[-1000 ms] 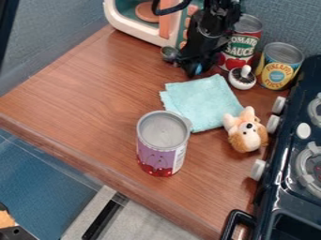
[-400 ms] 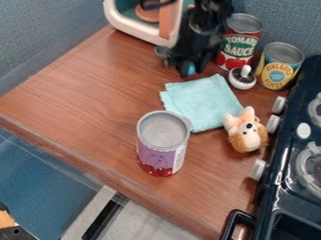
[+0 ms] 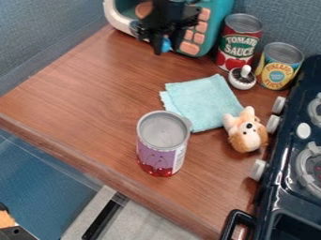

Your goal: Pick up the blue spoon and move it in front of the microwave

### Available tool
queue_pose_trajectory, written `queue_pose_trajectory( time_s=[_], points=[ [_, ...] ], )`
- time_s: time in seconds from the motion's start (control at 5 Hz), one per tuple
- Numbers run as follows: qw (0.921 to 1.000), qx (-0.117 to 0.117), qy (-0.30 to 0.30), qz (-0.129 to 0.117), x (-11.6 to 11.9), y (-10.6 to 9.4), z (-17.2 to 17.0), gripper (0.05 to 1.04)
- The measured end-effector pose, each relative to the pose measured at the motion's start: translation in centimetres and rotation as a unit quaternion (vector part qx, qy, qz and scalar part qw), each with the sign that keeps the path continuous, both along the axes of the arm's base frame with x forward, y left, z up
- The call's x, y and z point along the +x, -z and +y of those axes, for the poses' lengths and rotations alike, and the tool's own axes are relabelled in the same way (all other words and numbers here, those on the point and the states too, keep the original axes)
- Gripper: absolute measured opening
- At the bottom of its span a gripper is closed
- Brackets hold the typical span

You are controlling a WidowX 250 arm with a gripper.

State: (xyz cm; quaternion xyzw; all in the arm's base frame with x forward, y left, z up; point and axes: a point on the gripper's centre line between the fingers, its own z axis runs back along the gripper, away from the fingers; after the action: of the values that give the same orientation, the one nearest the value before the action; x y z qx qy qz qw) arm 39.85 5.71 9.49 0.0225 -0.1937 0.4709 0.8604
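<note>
The black gripper (image 3: 164, 41) hangs at the top of the view, right in front of the microwave (image 3: 207, 36) and covering part of its door. Its fingers are closed on the blue spoon (image 3: 166, 46), whose blue part shows between them. A greyish rounded end, apparently the spoon's bowl, sticks out to the left of the gripper. Most of the spoon is hidden behind the fingers, and whether it touches the counter I cannot tell.
A light blue cloth (image 3: 203, 101) lies mid-counter, with a purple can (image 3: 162, 143) nearer the front. To the right are a plush dog (image 3: 246, 130), a mushroom-like toy (image 3: 242, 78), a red can (image 3: 239, 43), a yellow can (image 3: 279, 66) and the stove (image 3: 294, 187).
My gripper has moved left and up in the view, carrying the spoon from beside the red can to the microwave's front. The microwave's buttons are now uncovered.
</note>
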Motion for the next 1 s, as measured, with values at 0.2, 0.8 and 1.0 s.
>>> queue_pose_trajectory(
  time_s=[0.2, 0.8, 1.0],
  points=[
    [0.9995, 0.002, 0.02, 0.023, -2.1, -0.6, 2.2, 0.417],
    [0.9252, -0.013, 0.352, 0.141, -3.0, 1.1, 6.5, 0.417],
    [0.9026, -0.023, 0.409, 0.131, -3.4, 1.5, 7.3, 0.417]
  ],
)
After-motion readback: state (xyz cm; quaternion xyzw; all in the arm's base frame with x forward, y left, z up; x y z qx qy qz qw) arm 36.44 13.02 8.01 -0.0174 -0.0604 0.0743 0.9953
